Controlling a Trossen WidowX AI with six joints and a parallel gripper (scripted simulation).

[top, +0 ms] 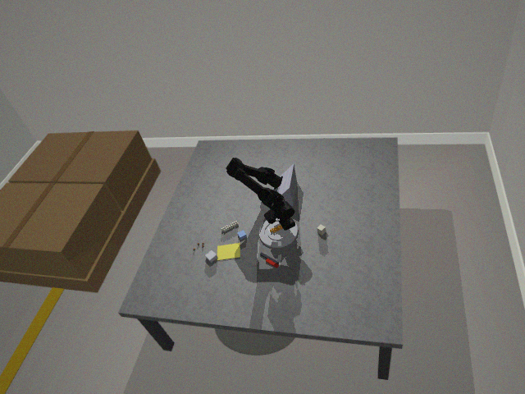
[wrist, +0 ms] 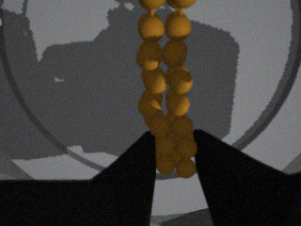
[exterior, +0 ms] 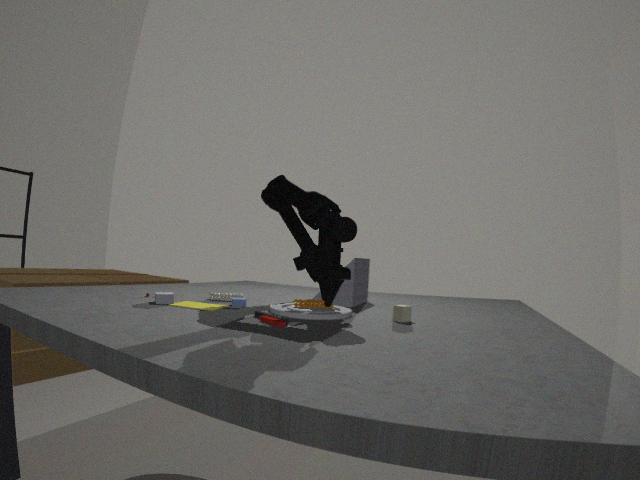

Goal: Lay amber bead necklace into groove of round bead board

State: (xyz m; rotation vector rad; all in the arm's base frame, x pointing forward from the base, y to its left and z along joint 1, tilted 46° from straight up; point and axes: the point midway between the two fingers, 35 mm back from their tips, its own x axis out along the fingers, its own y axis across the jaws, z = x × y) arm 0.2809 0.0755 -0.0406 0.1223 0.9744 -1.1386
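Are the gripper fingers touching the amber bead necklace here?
Touching. The wrist view shows both fingers of the gripper pressed against the doubled end of the amber bead necklace.
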